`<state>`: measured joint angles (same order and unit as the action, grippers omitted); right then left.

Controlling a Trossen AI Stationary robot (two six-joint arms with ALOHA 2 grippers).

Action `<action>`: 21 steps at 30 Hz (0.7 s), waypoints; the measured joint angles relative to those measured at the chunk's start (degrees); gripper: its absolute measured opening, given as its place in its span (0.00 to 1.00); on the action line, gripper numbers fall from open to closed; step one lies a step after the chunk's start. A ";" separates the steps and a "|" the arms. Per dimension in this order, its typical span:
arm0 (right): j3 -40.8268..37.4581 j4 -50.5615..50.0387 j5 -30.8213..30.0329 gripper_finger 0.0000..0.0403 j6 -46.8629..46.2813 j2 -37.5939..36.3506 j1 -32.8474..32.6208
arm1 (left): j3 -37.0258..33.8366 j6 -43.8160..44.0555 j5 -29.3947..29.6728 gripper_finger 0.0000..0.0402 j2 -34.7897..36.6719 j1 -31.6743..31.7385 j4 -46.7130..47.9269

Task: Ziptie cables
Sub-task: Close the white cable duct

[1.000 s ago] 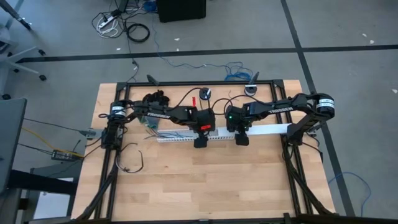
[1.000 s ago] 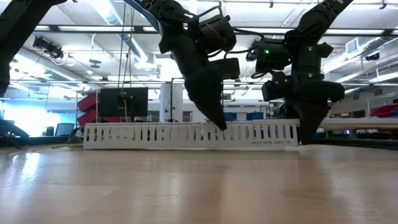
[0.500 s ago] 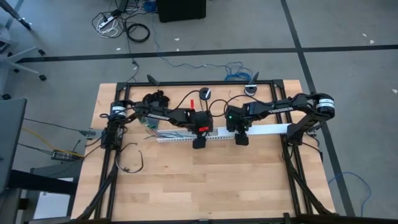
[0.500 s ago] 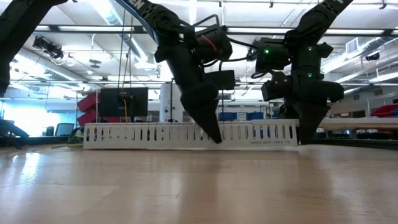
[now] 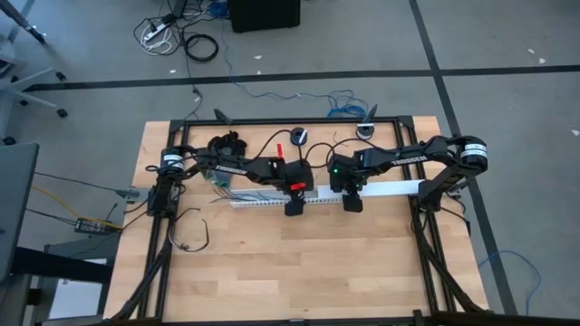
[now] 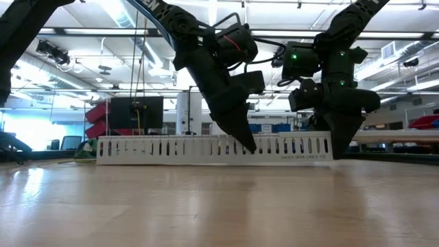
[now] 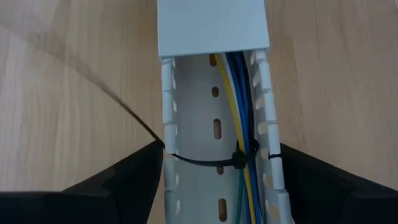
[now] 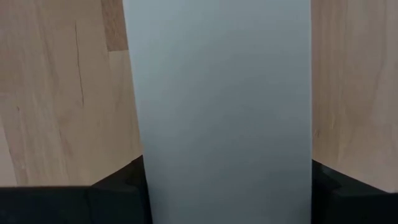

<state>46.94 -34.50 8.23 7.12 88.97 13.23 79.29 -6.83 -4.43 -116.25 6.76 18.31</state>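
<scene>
Cables in the slotted duct, both grippers straddling it

The cables point(image 7: 241, 124) — yellow, blue and dark wires — run along the inside of the white slotted duct point(image 5: 272, 201), which lies left to right across the middle of the wooden table point(image 5: 299, 272); a black ziptie point(image 7: 205, 162) crosses the duct and loops the bundle, its tail trailing out over the wood. The left gripper point(image 5: 292, 206) reaches in from the far left, wrist pitched steeply down, fingers point(image 7: 112, 180) spread to either side of the duct walls and holding nothing. Further right a plain cover point(image 8: 217, 106) caps the duct — the right gripper point(image 5: 351, 204) stands upright over it, arm bent in from the far right, fingers point(image 8: 118, 180) at both edges of the cover, clamping it.
</scene>
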 joint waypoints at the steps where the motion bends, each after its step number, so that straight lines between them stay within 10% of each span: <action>1: 0.00 0.02 0.00 0.56 0.02 0.00 0.00 | 0.00 0.00 0.00 0.71 0.00 0.00 -0.01; 21: -0.02 0.45 0.13 0.56 -0.05 0.00 0.00 | 0.00 0.02 0.95 0.61 -0.04 -0.07 -1.60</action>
<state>46.92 -34.05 8.36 7.07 88.97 13.23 79.29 -6.81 -3.48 -116.29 6.70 16.71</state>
